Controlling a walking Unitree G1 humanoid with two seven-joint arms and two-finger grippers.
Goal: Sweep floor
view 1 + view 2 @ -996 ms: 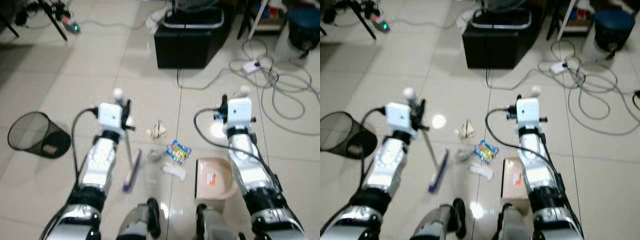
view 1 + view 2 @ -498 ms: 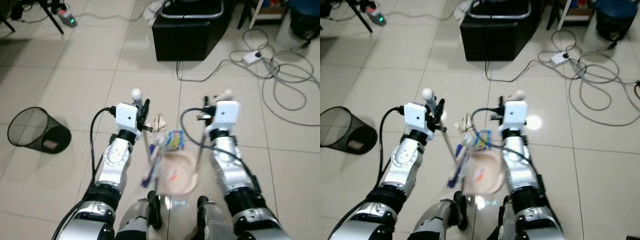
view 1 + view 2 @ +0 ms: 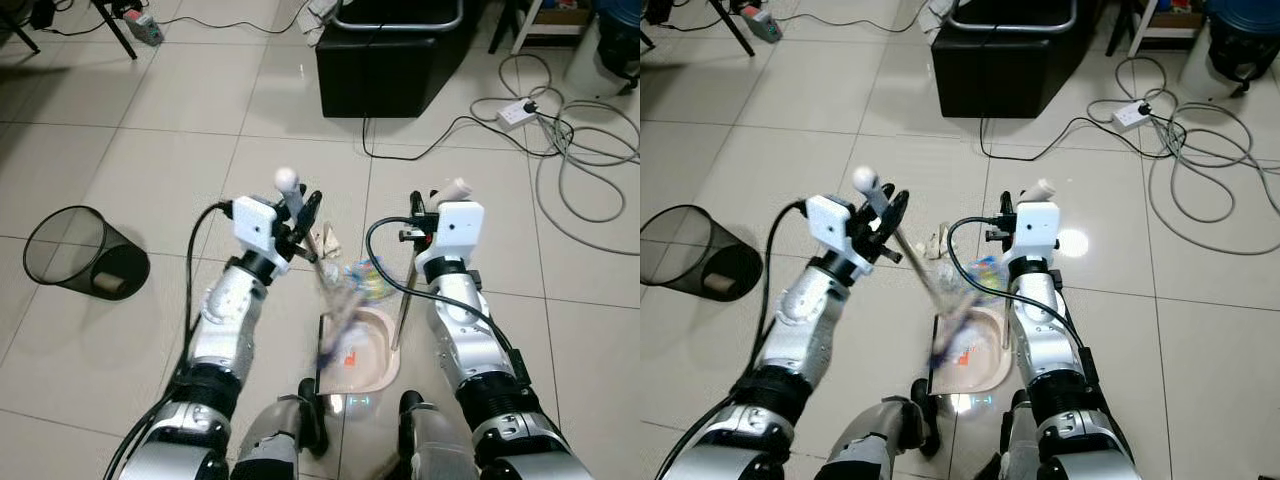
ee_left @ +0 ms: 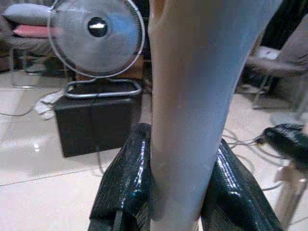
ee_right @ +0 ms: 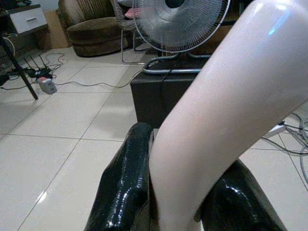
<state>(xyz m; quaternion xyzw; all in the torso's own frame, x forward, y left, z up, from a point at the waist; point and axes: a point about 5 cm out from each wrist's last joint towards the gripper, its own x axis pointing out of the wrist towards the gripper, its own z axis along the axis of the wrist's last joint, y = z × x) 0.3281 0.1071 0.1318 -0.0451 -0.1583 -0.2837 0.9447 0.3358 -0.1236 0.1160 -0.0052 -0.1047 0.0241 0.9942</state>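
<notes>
Broom [image 3: 328, 300] clamped in left end effector [image 3: 305, 215], blurred head over the beige dustpan [image 3: 362, 350] on the floor [image 3: 120, 330]. Dustpan handle [image 5: 231, 115] gripped by right end effector [image 3: 420, 212]. Wrappers [image 3: 362, 272] just beyond the pan.

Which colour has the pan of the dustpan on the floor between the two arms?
The dustpan is beige or light tan, with a small orange mark inside. It shows best in the left eye view.
</notes>
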